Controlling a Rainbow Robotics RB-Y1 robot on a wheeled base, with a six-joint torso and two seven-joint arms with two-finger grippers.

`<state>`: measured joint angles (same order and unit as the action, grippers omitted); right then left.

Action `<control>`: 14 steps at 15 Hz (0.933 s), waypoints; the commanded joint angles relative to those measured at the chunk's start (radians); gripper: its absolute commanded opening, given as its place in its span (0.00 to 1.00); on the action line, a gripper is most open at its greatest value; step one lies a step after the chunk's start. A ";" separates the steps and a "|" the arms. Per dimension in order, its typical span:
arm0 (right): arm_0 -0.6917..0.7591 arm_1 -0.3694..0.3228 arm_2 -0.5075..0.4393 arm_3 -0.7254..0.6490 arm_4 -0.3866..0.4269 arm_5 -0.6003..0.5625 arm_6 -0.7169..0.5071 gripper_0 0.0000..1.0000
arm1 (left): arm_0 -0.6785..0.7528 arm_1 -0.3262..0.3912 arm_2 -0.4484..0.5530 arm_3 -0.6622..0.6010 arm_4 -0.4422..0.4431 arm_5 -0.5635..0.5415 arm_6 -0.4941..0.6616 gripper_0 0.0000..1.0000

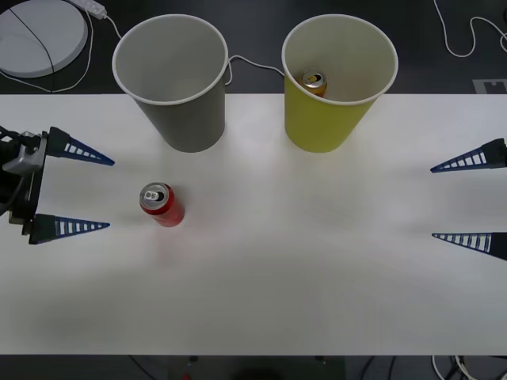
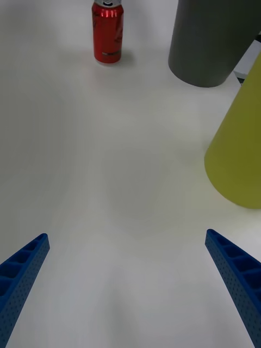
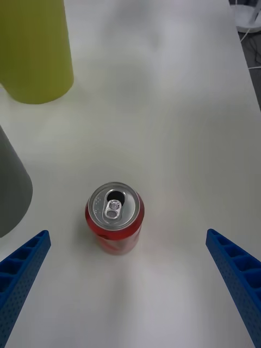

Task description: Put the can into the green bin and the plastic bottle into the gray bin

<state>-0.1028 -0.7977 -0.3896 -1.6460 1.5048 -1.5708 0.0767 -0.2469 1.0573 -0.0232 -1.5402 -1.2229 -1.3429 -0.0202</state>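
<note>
Reach-for-can step: left gripper (image 1: 108, 193) spread wide, just left of upright can (image 1: 162, 204) on bench (image 1: 317, 261). Next: advance, pinch, carry to green bin (image 1: 339, 83). Right gripper (image 1: 432, 202) spread, idle far right.

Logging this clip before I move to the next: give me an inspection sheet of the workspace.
Surface: white table, no spills seen.
Job's things: red can upright, in front of the gray bin; green bin right of the gray one, holding a gold can; plastic bottle: nothing seen.
Clutter: nothing seen.
Grippers: left pincer open beside the red can; right pincer open at the table's right edge.
Cables: white cables behind the bins.
Surroundings: round white device, dark floor.
</note>
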 commanded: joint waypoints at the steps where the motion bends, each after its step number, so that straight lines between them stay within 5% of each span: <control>1: 0.000 0.000 0.000 0.000 0.000 0.000 0.000 1.00 | 0.000 0.000 -0.061 0.106 0.114 0.037 -0.106 1.00; 6: 0.000 0.000 0.000 0.000 0.000 0.000 0.000 1.00 | 0.000 -0.020 -0.141 0.262 0.256 0.061 -0.299 1.00; 14: 0.000 0.000 0.000 0.000 0.000 0.000 0.000 1.00 | -0.015 -0.142 -0.176 0.480 0.321 0.056 -0.561 1.00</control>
<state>-0.1028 -0.7977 -0.3896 -1.6460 1.5048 -1.5708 0.0767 -0.2587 0.9275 -0.1994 -1.0777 -0.9029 -1.2843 -0.5622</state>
